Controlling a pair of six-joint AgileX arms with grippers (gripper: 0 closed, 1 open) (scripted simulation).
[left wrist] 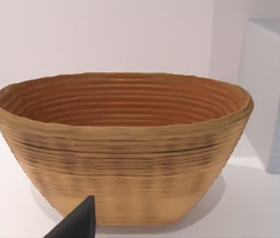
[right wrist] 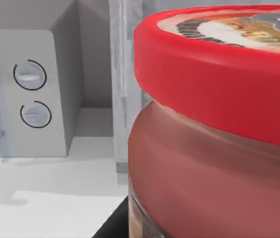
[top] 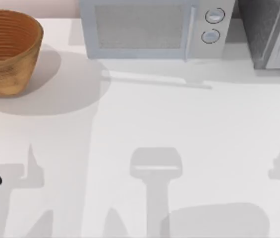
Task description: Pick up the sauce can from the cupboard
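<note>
sauce can [right wrist: 219, 139]: 1 | microwave [top: 149, 29]: 1 | basket [top: 6, 52]: 1

White table [top: 179, 124] — basket [top: 6, 49] far left, microwave [top: 149, 29] far centre, cupboard [top: 268, 32] far right.

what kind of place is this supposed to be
Most likely a simulated kitchen counter: a white table carries a pale grey microwave with two round knobs, a woven basket and a dark grey cupboard, with a red-lidded sauce can in the right wrist view.
</note>
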